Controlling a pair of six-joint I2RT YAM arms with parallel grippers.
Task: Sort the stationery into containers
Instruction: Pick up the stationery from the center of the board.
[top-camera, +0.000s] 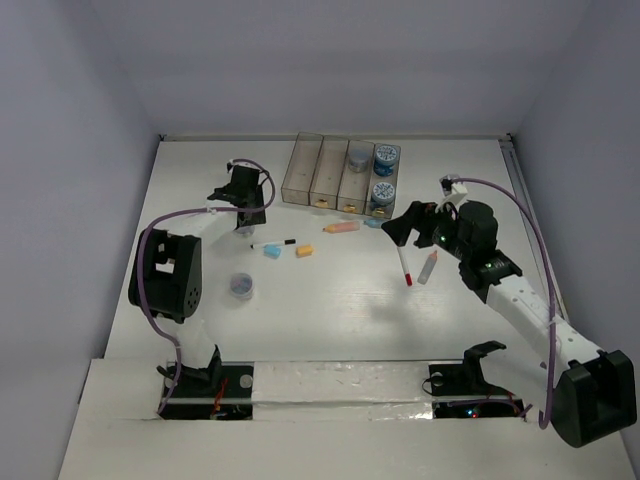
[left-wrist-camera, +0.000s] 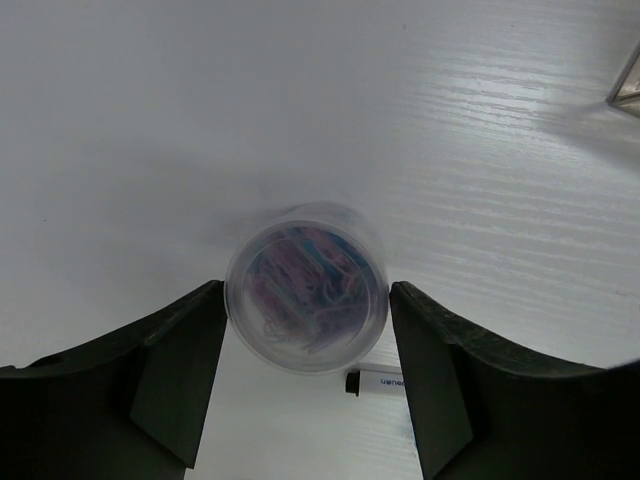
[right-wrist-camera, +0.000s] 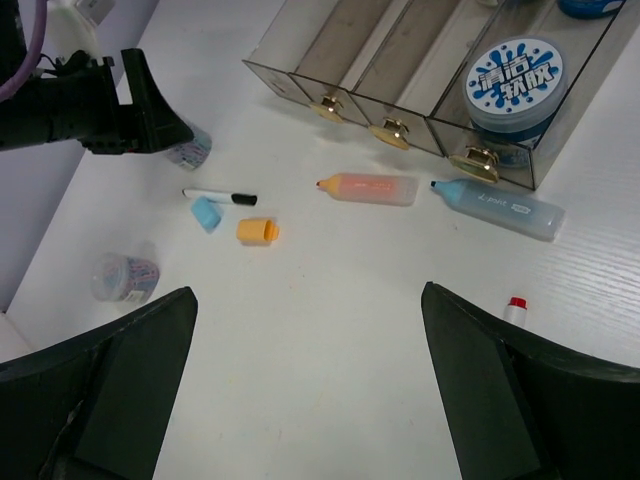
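Note:
My left gripper (left-wrist-camera: 306, 300) has both fingers against the sides of a clear jar (left-wrist-camera: 306, 287) of coloured paper clips standing on the table; in the top view that gripper (top-camera: 244, 218) is left of the containers (top-camera: 298, 172). A black-and-white pen (left-wrist-camera: 378, 381) lies just to the right of the jar. My right gripper (top-camera: 415, 225) hangs open and empty above the table (right-wrist-camera: 308, 300). Below it lie a red-and-white pen (top-camera: 404, 266) and a red-capped marker (top-camera: 428, 267). The four joined bins (right-wrist-camera: 275, 75) hold blue-patterned jars (top-camera: 386, 155) at the right end.
A second clear jar (top-camera: 241, 286) stands alone at the left front. A blue eraser (top-camera: 272, 251), an orange eraser (top-camera: 304, 250), an orange marker (top-camera: 341, 228) and a blue marker (top-camera: 372, 223) lie in front of the bins. White walls close in the table.

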